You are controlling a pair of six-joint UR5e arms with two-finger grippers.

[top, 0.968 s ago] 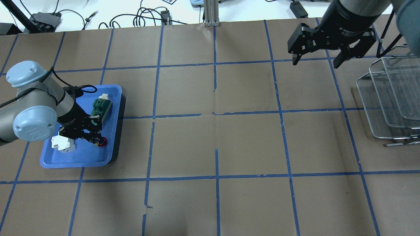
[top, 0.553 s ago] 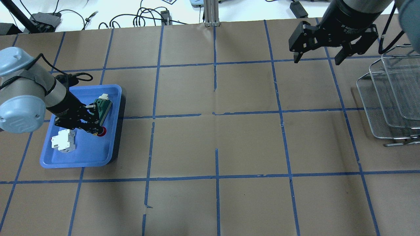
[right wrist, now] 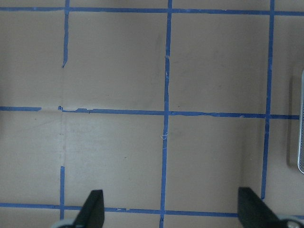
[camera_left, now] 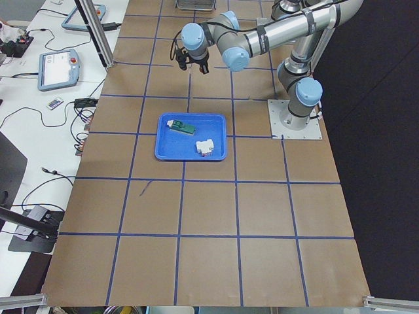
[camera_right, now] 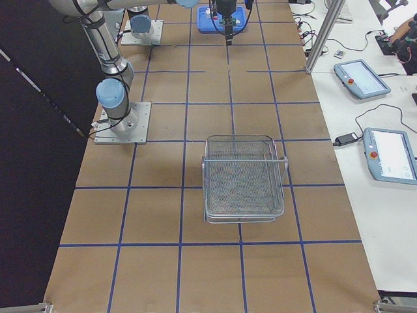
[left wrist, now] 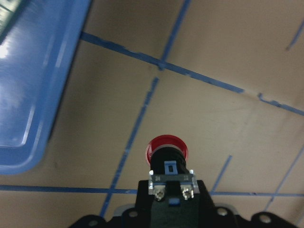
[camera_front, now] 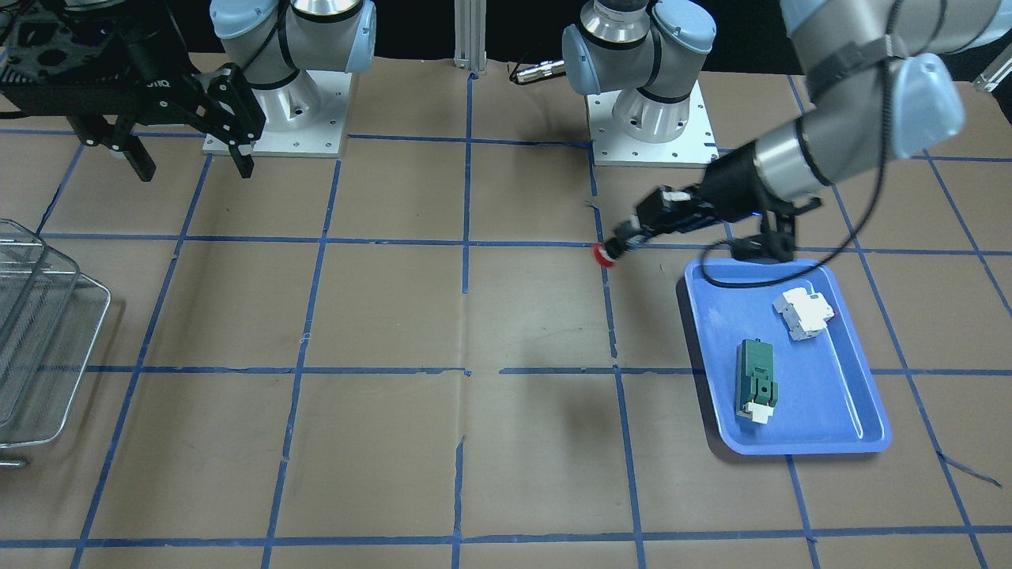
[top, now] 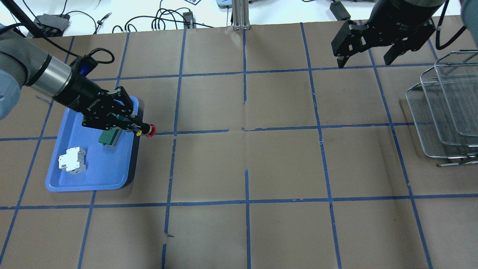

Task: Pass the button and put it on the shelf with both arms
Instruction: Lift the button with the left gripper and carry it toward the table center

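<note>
The left gripper has its fingers clamped on the rear of the button, so the red cap points forward, toward the middle of the table. The button hangs over the table, just beside the blue tray and no longer over it. A green block and a white breaker lie in the tray. The right gripper hovers well apart, near the wire shelf, with its fingers spread wide on nothing.

The hand-over looks like the risky part. The left fingers cover most of the body, leaving only the cap and a short length of barrel for the right fingers to take. A slightly off approach could knock fingers against fingers, or pinch only the rounded cap. If the left fingers let go too soon, the button would likely twist out and drop to the table.

"OTIQ" reads in white on the right gripper in the front view. The lettering on the right wrist is too small to read.
</note>
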